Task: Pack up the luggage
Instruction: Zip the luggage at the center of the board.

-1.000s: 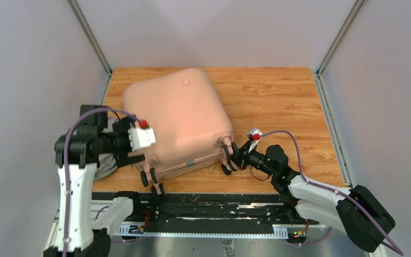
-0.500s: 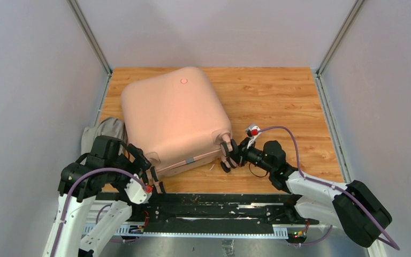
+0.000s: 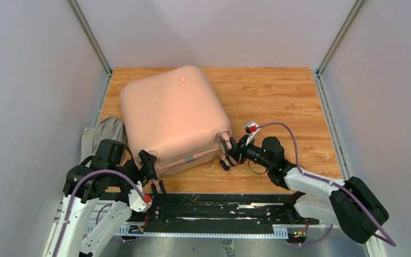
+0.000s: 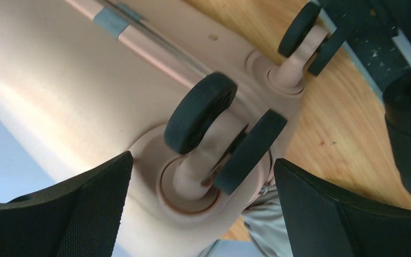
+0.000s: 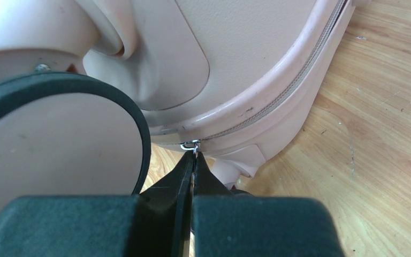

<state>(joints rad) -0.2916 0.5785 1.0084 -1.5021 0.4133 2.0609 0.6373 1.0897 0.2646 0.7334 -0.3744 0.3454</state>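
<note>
The right hand [image 5: 193, 162], fingers pressed together, pinches the small metal zipper pull [image 5: 191, 145] at the near-right corner of the luggage [image 3: 171, 115], just beside a black-rimmed wheel [image 5: 59, 134]. The left hand [image 4: 200, 163], fingers spread wide, brackets a twin caster [image 4: 222, 134] at the near-left corner, with no contact visible. A second caster [image 4: 305, 32] sits beyond it, close to the black rail [image 3: 203, 206] that carries the arm bases.

The counter [image 3: 278, 96] is orange-brown wood grain. Pale grey walls [image 3: 219, 32] close it in on three sides, and metal posts stand in the two far corners.

The luggage lies flat and closed on the left half of the counter, turned at an angle to its edges. It is a pale pink hard shell with rounded corners. A small round red-pink mark [image 3: 182, 79] sits on top near the far edge. A zipper seam runs along the near side, broken by a grey tab [image 3: 191, 159]. A crumpled grey cloth [image 3: 104, 134] lies against its left side.

A second earlier the left arm stood raised, its hand high against the case's left flank and hiding most of the cloth. It has since swung down and toward the near edge, so the hand now sits low at the near-left wheels and the cloth is in plain view. The case has shifted slightly toward the far left, and the right hand has followed it, staying at the near-right corner.
</note>
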